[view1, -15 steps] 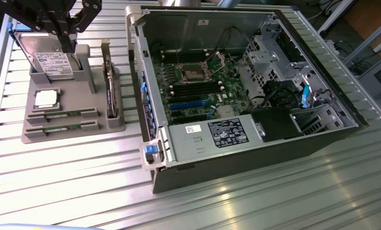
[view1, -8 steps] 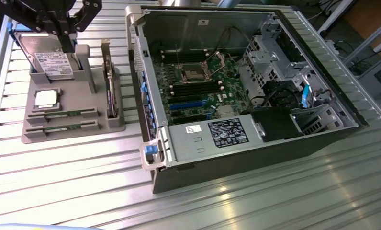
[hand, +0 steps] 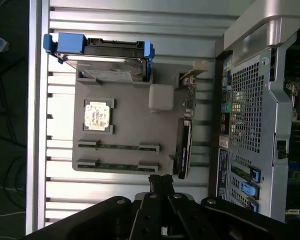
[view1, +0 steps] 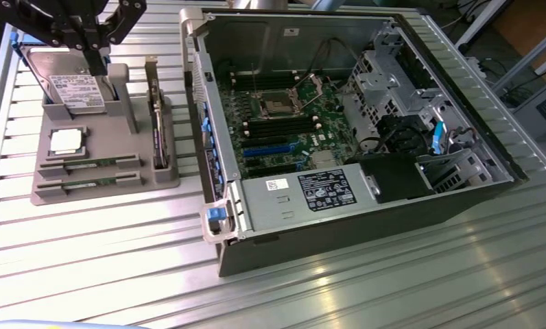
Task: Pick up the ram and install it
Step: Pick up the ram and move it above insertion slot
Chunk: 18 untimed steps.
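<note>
Two ram sticks, thin green boards, lie side by side in slots of a grey parts holder [view1: 53,193]: one ram stick [view1: 90,165] [hand: 118,147] and a second ram stick [view1: 90,184] [hand: 118,165] beside it. My black gripper [view1: 99,67] [hand: 160,181] hangs high above the holder's near end, close to the right ends of both sticks. Its fingers are shut together with nothing between them. The open computer case [view1: 227,205] lies at the exterior view's right, with dark memory slots [view1: 275,127] showing on its motherboard.
The holder also carries a hard drive [view1: 72,86] [hand: 107,52] with blue rails, a square silver processor [view1: 67,140] [hand: 97,114] and a dark card [view1: 158,130] [hand: 184,145] standing on edge nearest the case. All sit on a ribbed metal table [view1: 117,260].
</note>
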Tool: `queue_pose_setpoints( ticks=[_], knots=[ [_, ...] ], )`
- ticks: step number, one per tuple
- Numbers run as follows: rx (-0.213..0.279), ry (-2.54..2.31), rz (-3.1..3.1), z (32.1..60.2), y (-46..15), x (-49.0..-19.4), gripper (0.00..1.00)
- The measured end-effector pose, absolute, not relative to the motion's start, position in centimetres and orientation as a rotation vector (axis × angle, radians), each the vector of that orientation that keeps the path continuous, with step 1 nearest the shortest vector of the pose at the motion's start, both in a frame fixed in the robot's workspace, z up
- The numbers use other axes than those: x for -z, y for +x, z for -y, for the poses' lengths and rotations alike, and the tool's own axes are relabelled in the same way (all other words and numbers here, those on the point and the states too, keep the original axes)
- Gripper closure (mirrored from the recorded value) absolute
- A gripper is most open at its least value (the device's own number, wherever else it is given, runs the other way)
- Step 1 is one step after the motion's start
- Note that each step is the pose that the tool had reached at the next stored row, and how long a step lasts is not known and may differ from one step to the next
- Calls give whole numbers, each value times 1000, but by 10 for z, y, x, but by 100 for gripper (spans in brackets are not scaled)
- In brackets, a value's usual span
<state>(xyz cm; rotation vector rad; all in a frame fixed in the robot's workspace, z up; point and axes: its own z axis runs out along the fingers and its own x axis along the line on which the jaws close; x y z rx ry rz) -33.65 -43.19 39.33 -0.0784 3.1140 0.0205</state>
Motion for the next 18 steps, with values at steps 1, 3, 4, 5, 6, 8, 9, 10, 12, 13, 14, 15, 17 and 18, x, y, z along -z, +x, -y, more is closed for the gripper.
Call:
queue_pose_setpoints(
  ticks=[1, 3, 4, 5, 6, 8, 9, 10, 12, 13, 14, 15, 17, 18],
  knots=[
    [-21, -89, -3114, 432, -336, -393, 90],
    [-21, -112, -3113, 432, -336, -393, 90],
    [-21, -121, -3113, 432, -336, -393, 90],
    [-21, -128, -3113, 432, -336, -393, 90],
    [-21, -138, -3112, 432, -336, -393, 90],
    [-21, -153, -3112, 432, -336, -393, 90],
    [-22, -160, -3111, 432, -336, -393, 90],
    [-22, -168, -3111, 432, -336, -393, 90],
    [-22, -181, -3110, 432, -336, -393, 90],
    [-22, -194, -3109, 432, -336, -393, 90],
    [-22, -215, -3108, 432, -336, -393, 90],
    [-22, -230, -3107, 432, -336, -393, 90],
    [-23, -263, -3105, 432, -336, -393, 90],
    [-23, -285, -3103, 432, -336, -393, 90]
  ],
)
